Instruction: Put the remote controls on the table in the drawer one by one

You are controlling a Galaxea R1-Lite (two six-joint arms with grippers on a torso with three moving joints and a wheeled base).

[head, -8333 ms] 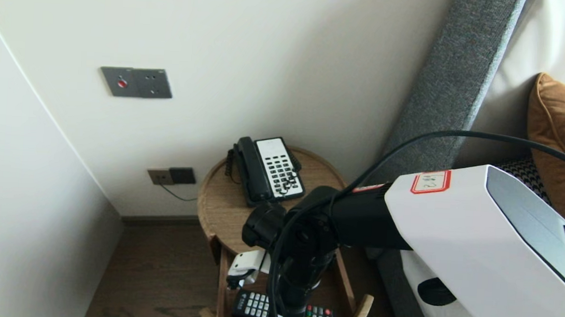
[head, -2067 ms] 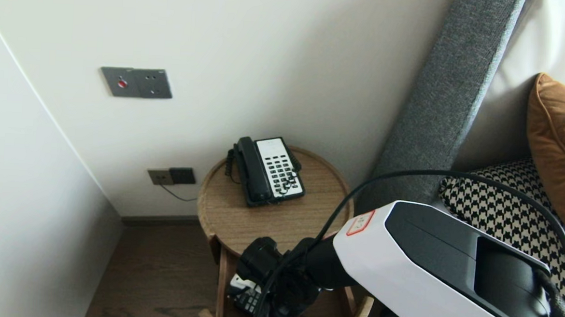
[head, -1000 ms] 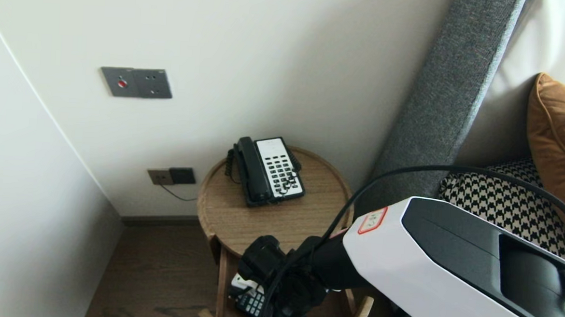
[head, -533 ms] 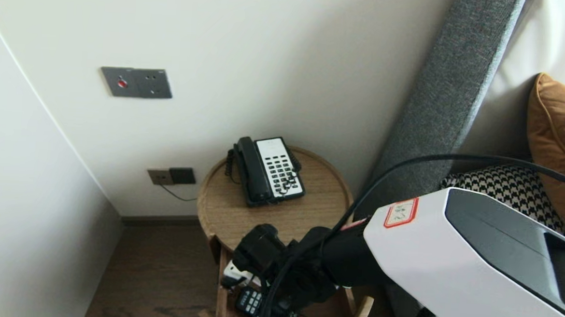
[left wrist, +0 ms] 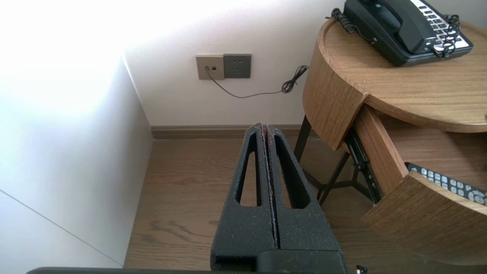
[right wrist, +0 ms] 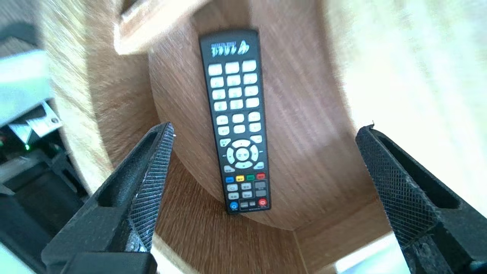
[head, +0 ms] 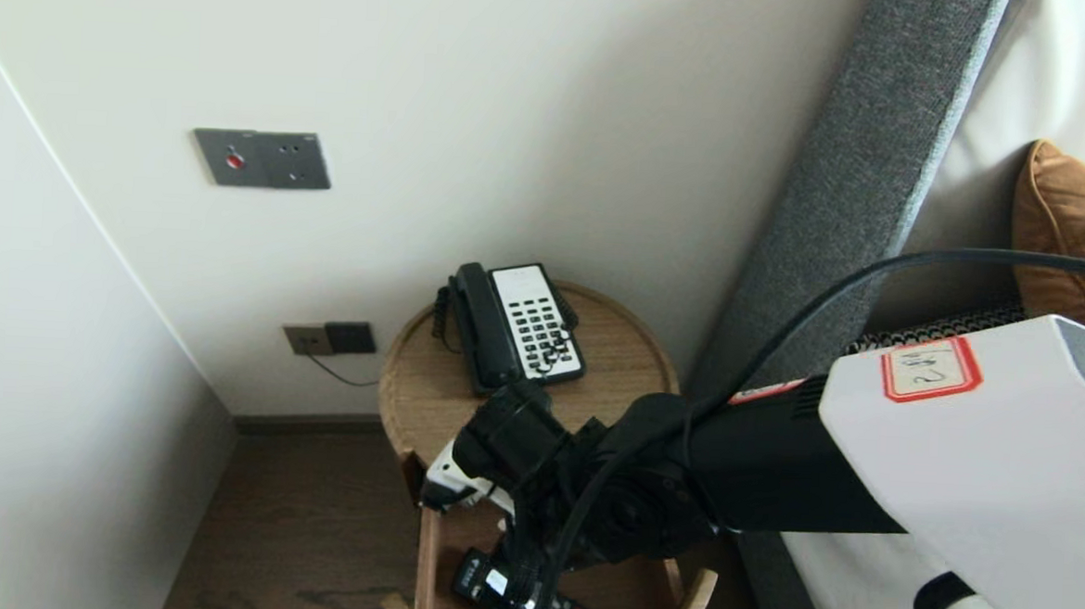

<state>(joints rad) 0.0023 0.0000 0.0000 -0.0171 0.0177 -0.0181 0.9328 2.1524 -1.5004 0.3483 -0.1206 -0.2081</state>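
A black remote control [right wrist: 237,118] lies flat on the floor of the pulled-out drawer [right wrist: 308,114] of a round wooden side table [head: 617,383]. My right gripper [right wrist: 266,127] hovers above the remote, open wide, with one finger on each side and nothing held. In the head view the remote [head: 536,606] shows below my right wrist [head: 507,442], inside the drawer's curved front [head: 689,600]. My left gripper [left wrist: 265,127] is shut and empty, hanging over the wooden floor beside the table. From there the remote [left wrist: 449,182] shows at the drawer's edge.
A black and white telephone [head: 513,326] sits on the tabletop. A wall with sockets [head: 329,338] stands behind the table, and a side wall [head: 54,409] to its left. A grey headboard [head: 846,190] and a bed with an orange pillow [head: 1080,235] are on the right.
My right arm has moved a little and its jaws have spread a little wider. The remote stays lying in the drawer. The left arm has not moved.
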